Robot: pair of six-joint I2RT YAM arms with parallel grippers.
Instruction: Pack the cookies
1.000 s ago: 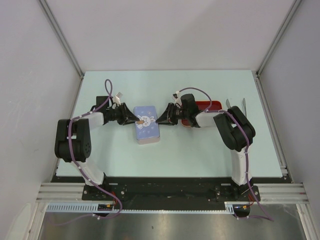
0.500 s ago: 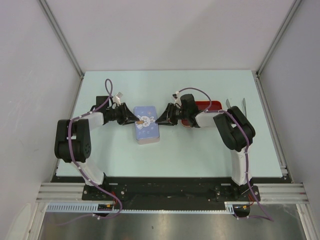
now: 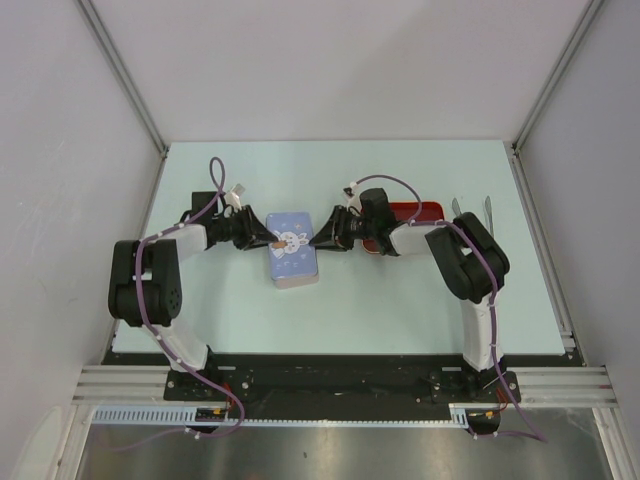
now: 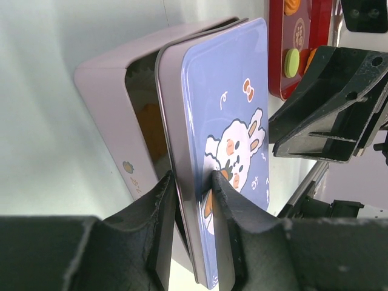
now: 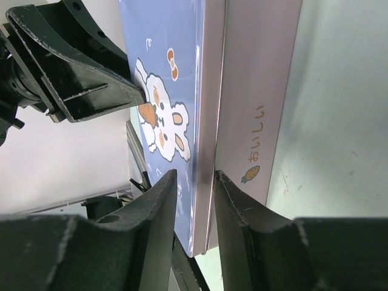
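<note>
A lavender tin (image 3: 296,276) stands mid-table with a blue rabbit lid (image 3: 292,240) on it. My left gripper (image 3: 268,240) is shut on the lid's left edge (image 4: 195,200). On that side the lid (image 4: 233,109) stands lifted off the tin base (image 4: 103,103), and an orange cookie (image 4: 151,130) shows in the gap. My right gripper (image 3: 322,238) grips the lid's right rim (image 5: 195,182), beside the tin wall (image 5: 260,91). More cookies, green (image 4: 292,62) and orange (image 4: 292,7), lie in a red tray (image 4: 276,66).
The red tray (image 3: 432,209) sits right of the tin, mostly under my right arm. Two metal utensils (image 3: 488,206) lie at the far right. A white cable connector (image 3: 238,195) lies behind the left arm. Grey walls close in the table.
My right gripper has edged slightly left and farther along the lid's rim. The left gripper and the tin have hardly moved.
</note>
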